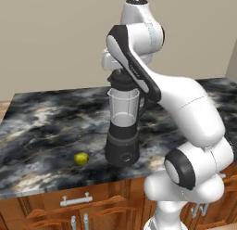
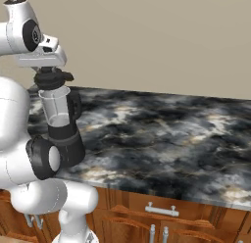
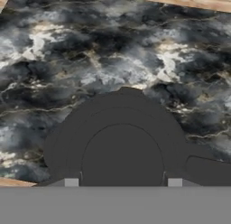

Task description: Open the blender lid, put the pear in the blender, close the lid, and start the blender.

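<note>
Black marble veined with white and grey makes up the surface [image 1: 41, 118], which sits over wooden cabinets [image 1: 51, 210] with silver handles. Near its front edge stands the blender [image 1: 122, 127], a clear tapered jar on a dark grey cylindrical base with a round button on the front and a black handle at the jar's side. In the right base view the blender [image 2: 63, 127] stands at the left end of the surface [image 2: 162, 134], partly behind the white arm.

On the jar's rim sits the blender lid [image 2: 53, 79], and the tool [image 2: 49, 69] comes down onto it from directly above, its jaws drawn together on the raised knob. In the hand view the blender lid [image 3: 122, 146] is a dark round disc with a raised centre, and the two finger tips [image 3: 71, 183] stand at either side of that centre.

Lying on the surface just to the left of the blender's base, close to the front edge and apart from the base, is the small yellow-green pear [image 1: 82, 158].
</note>
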Controlling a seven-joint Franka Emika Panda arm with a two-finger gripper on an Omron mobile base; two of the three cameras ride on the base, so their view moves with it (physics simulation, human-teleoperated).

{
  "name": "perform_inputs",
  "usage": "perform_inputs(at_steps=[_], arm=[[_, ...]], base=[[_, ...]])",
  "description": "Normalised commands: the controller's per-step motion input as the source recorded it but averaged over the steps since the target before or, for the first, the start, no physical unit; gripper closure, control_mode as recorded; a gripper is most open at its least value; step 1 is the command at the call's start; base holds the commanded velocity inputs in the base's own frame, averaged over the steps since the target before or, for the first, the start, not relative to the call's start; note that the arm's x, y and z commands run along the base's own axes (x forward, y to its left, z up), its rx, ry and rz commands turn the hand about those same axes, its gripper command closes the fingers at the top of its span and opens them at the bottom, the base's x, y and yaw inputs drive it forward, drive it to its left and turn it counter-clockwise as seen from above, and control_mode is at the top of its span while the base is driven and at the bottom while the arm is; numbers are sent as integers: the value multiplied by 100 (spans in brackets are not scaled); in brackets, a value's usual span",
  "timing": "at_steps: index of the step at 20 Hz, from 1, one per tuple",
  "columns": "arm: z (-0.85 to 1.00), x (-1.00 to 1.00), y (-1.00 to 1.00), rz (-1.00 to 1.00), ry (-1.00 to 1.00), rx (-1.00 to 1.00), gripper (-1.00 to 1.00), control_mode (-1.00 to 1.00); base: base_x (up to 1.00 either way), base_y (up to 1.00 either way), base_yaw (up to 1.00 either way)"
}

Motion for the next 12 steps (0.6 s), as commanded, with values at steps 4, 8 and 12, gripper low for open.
perform_inputs(at_steps=[4,8,12], arm=[[74,-49,-14,-3,-6,0,100,-100],[0,-44,-79,-12,-1,6,100,-100],[-16,-16,-100,-12,-3,11,100,-100]], base=[[0,0,0],[0,0,0],[0,0,0]])
